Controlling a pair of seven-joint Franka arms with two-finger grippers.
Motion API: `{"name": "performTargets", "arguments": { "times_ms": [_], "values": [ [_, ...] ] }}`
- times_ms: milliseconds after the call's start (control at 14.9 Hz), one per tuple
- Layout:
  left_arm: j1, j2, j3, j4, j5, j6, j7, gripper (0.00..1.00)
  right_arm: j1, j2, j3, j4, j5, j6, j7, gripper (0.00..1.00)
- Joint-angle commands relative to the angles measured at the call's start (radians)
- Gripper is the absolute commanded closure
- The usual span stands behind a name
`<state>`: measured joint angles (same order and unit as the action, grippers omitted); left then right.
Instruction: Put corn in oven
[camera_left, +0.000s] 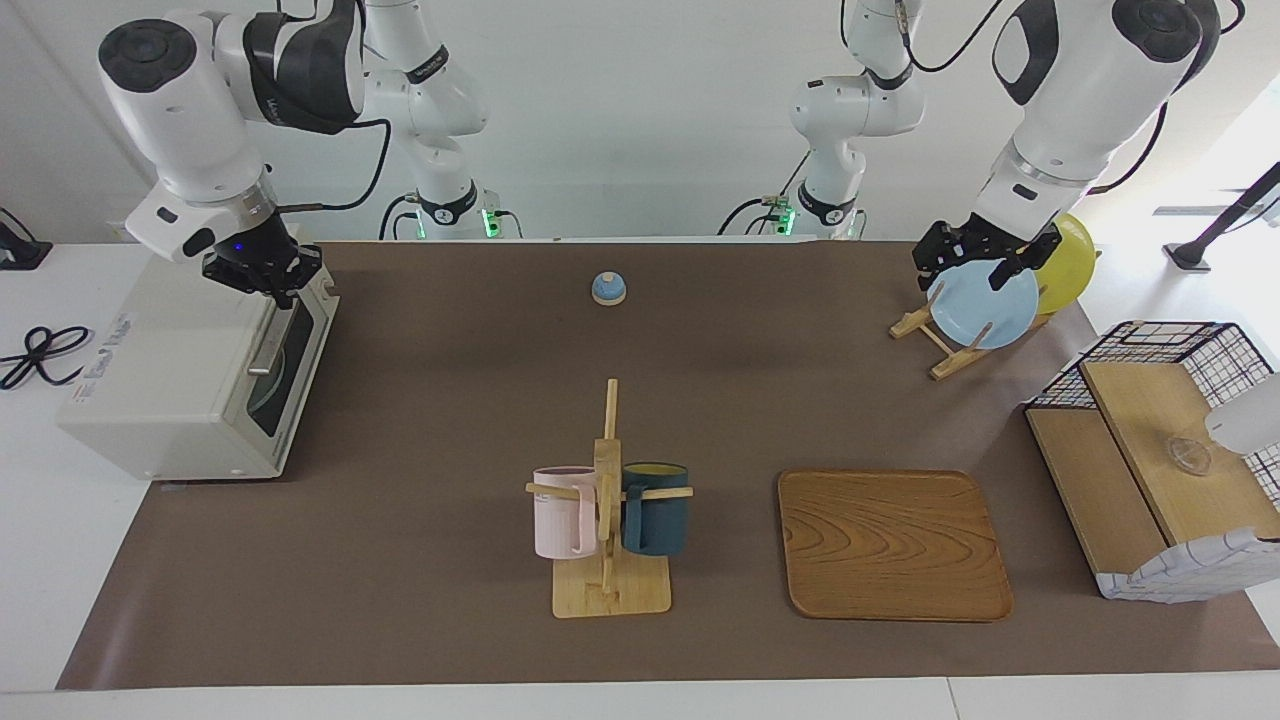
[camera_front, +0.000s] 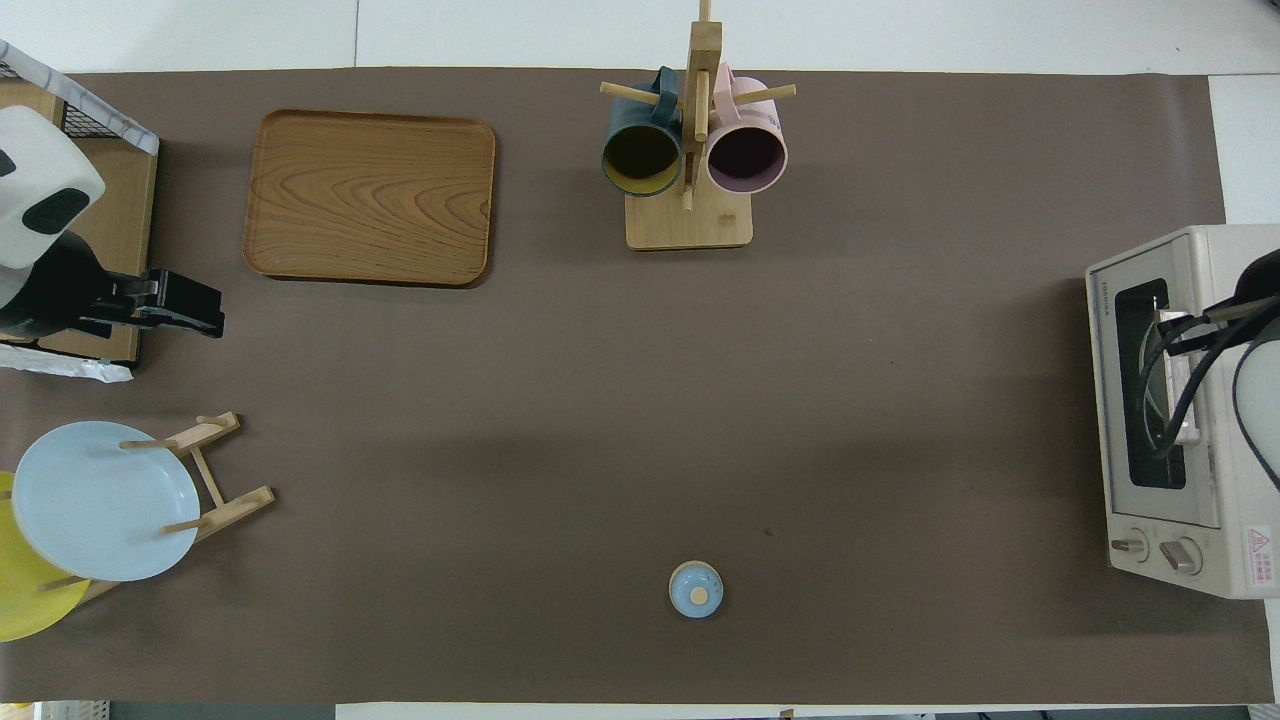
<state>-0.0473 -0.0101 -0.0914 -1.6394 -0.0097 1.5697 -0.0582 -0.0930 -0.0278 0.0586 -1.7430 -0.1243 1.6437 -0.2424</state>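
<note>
The corn does not show in either view. The cream oven (camera_left: 175, 390) stands at the right arm's end of the table, its dark glass door shut, and also shows in the overhead view (camera_front: 1160, 420). My right gripper (camera_left: 262, 275) hangs over the top edge of the oven's door, just above the bar handle (camera_left: 268, 348); in the overhead view its black fingers and cables show. My left gripper (camera_left: 972, 268) is open and empty, up between the wooden tray and the light blue plate (camera_left: 982, 308) in the wooden plate rack. It also shows in the overhead view (camera_front: 185, 308).
A yellow plate (camera_left: 1068, 262) stands in the same rack. A mug tree (camera_left: 608, 520) holds a pink and a dark blue mug. A wooden tray (camera_left: 890, 545), a wire-basket wooden shelf (camera_left: 1150, 470) and a small blue lid (camera_left: 608, 289) are on the brown mat.
</note>
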Motion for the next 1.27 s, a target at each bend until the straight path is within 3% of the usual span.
{"name": "performTargets", "arguments": {
  "times_ms": [0, 67, 201, 268, 335, 602, 870, 1205],
  "values": [
    [0.009, -0.025, -0.005, -0.030, 0.008, 0.012, 0.006, 0.00, 0.059, 0.072, 0.007, 0.085, 0.052, -0.053, 0.085, 1.00],
    [0.009, -0.025, -0.005, -0.030, 0.008, 0.012, 0.006, 0.00, 0.055, 0.072, 0.006, 0.088, 0.089, -0.079, 0.109, 1.00],
    [0.009, -0.025, -0.004, -0.030, 0.008, 0.012, 0.006, 0.00, 0.058, 0.068, 0.004, 0.089, 0.112, -0.099, 0.112, 0.64],
    [0.009, -0.025, -0.005, -0.030, 0.010, 0.012, 0.006, 0.00, 0.058, 0.063, 0.004, 0.088, 0.112, -0.104, 0.112, 0.23],
    [0.009, -0.025, -0.005, -0.030, 0.008, 0.010, 0.006, 0.00, 0.059, 0.060, 0.004, 0.088, 0.112, -0.110, 0.111, 0.00],
    [0.009, -0.025, -0.005, -0.030, 0.008, 0.012, 0.006, 0.00, 0.064, 0.051, 0.000, 0.083, 0.120, -0.128, 0.114, 0.00],
    [0.009, -0.025, -0.005, -0.030, 0.008, 0.012, 0.006, 0.00, 0.142, 0.031, -0.072, 0.083, 0.115, -0.123, 0.112, 0.00],
    [0.009, -0.025, -0.005, -0.030, 0.008, 0.012, 0.006, 0.00, 0.136, 0.009, -0.074, 0.062, 0.121, -0.107, 0.127, 0.00]
  ]
}}
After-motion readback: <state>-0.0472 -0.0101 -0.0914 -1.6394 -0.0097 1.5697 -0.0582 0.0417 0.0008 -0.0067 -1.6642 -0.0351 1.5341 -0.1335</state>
